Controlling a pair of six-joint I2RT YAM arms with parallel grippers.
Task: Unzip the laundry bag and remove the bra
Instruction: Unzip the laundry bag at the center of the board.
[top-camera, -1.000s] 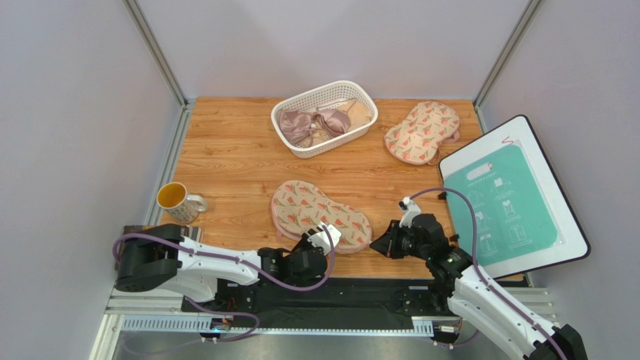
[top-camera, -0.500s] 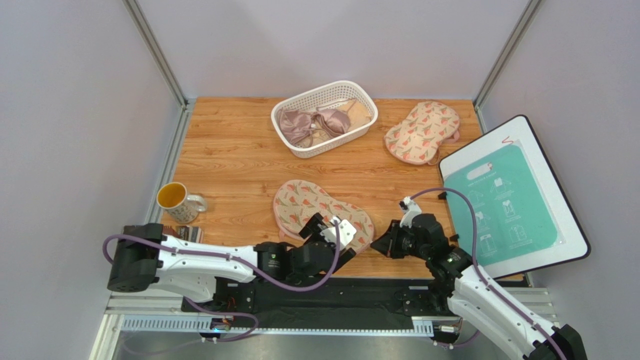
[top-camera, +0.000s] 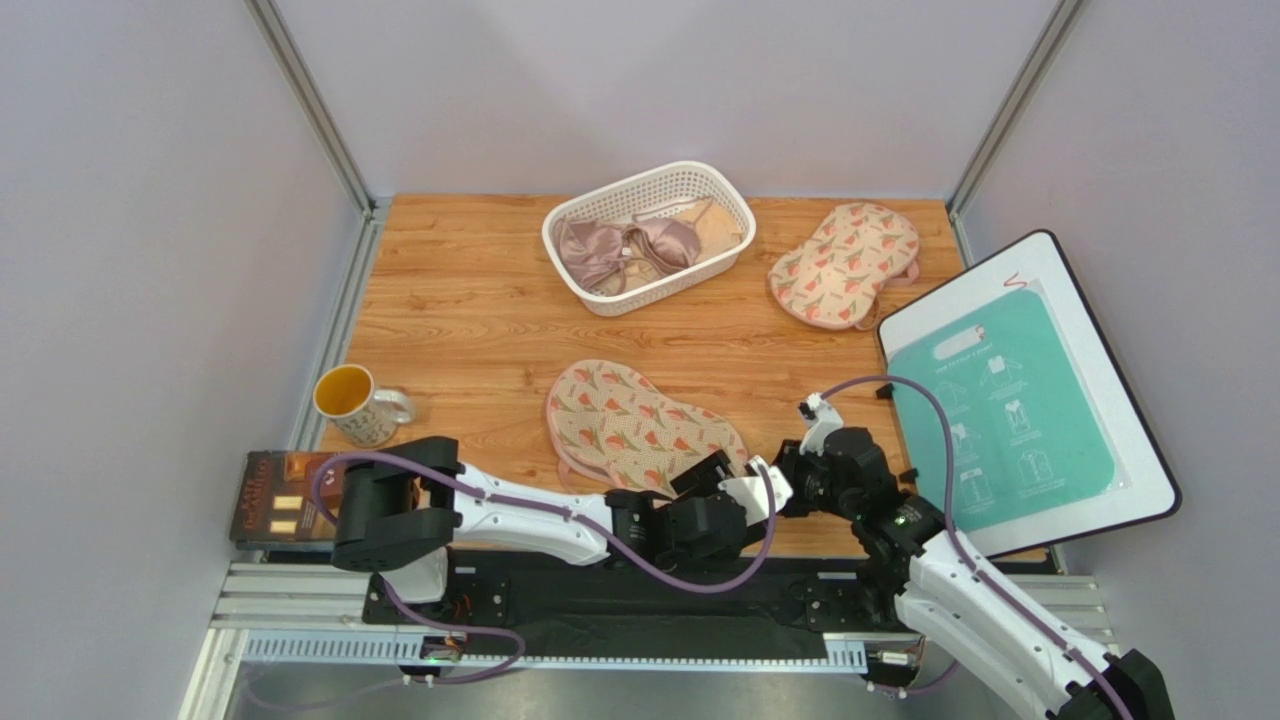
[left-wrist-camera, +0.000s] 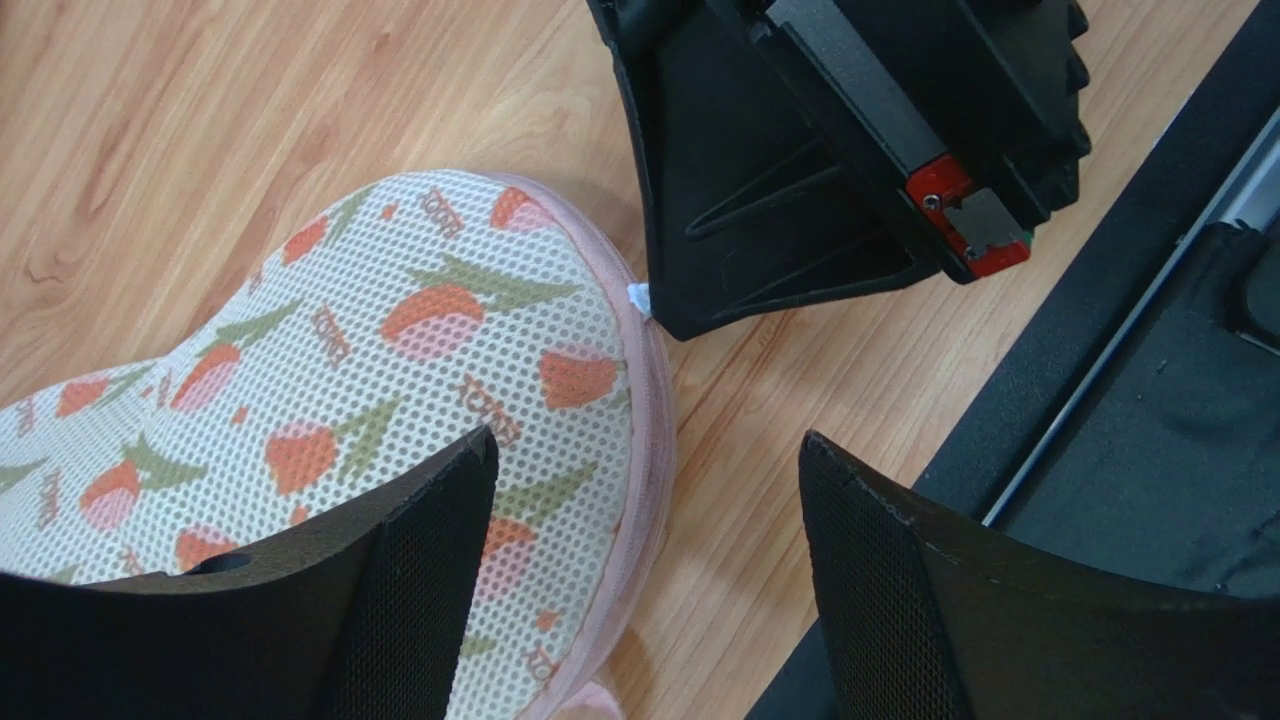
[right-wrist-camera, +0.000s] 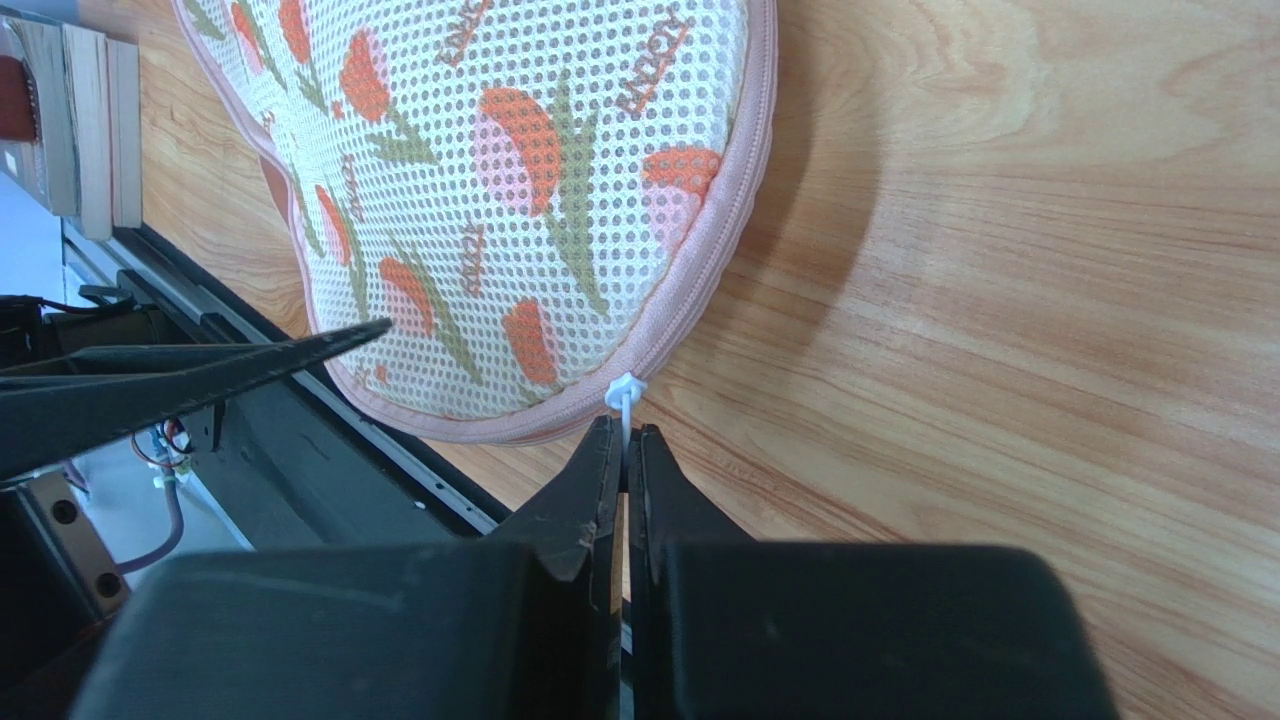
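The laundry bag (top-camera: 639, 428) lies flat at the table's near middle, flower print, pink zip edging, zipped shut. Its right end shows in the left wrist view (left-wrist-camera: 376, 375) and the right wrist view (right-wrist-camera: 511, 180). My right gripper (top-camera: 784, 477) (right-wrist-camera: 624, 432) is shut on the small white zip pull (right-wrist-camera: 622, 393) at the bag's right end. My left gripper (top-camera: 739, 492) (left-wrist-camera: 646, 450) is open and empty, one finger over the bag's right end, the other over bare wood, close to the right gripper (left-wrist-camera: 842, 150). The mustard-yellow bra is hidden.
A second bag of the same print (top-camera: 845, 264) lies at the back right. A white basket (top-camera: 684, 278) holds a mauve satin bra and a pale one. A yellow mug (top-camera: 349, 396) stands left; a green-and-white board (top-camera: 1022, 405) lies right; a brown box (top-camera: 278, 495) is near left.
My left arm has swung right along the bag's near edge, its gripper now at the bag's right end beside the right gripper. The right gripper has stayed put.
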